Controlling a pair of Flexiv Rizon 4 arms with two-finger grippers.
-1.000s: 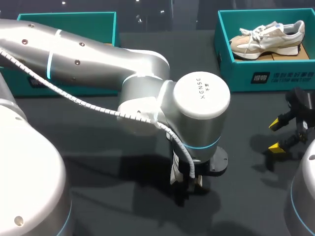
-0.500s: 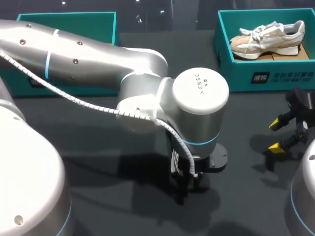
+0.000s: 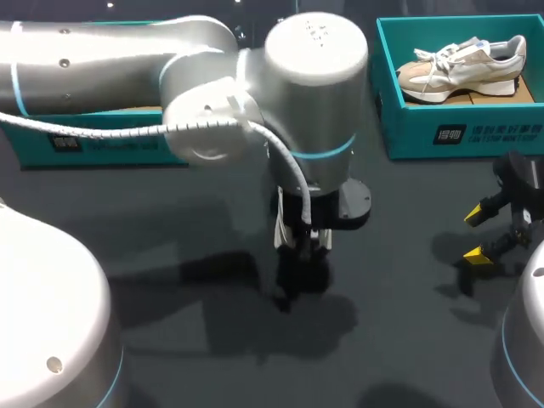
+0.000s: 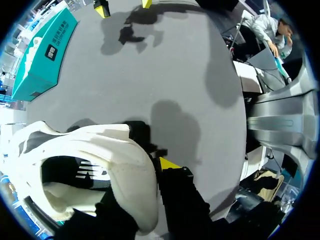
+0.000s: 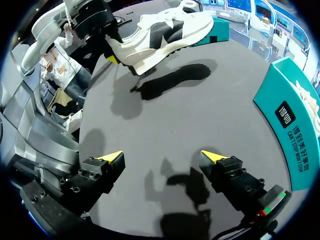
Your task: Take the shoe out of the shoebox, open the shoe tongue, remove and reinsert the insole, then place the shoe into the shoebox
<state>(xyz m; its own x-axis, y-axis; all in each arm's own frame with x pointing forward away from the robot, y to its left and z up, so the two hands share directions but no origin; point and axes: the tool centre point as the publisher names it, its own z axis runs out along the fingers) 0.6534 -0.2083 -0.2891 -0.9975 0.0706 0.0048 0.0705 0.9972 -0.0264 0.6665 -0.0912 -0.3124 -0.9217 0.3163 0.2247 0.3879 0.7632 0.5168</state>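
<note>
The right gripper (image 5: 162,157) hovers over the table (image 5: 200,115), jaws wide apart and empty. A teal shoebox (image 5: 287,117) stands beside it. Farther ahead, the left gripper (image 5: 113,55) clamps the heel of a white sneaker (image 5: 165,30), holding it clear of the table.

Light's bright and comes from overhead. The shoe (image 5: 165,27), up in the air, drops a soft-edged shadow onto the dark matte table (image 5: 200,120), with lighter and darker patches overlapping. The right gripper (image 5: 161,157) throws its own blotchy shadow just ahead of its fingers. The left arm (image 3: 102,68) has a glossy shell that catches white glare streaks.
</note>
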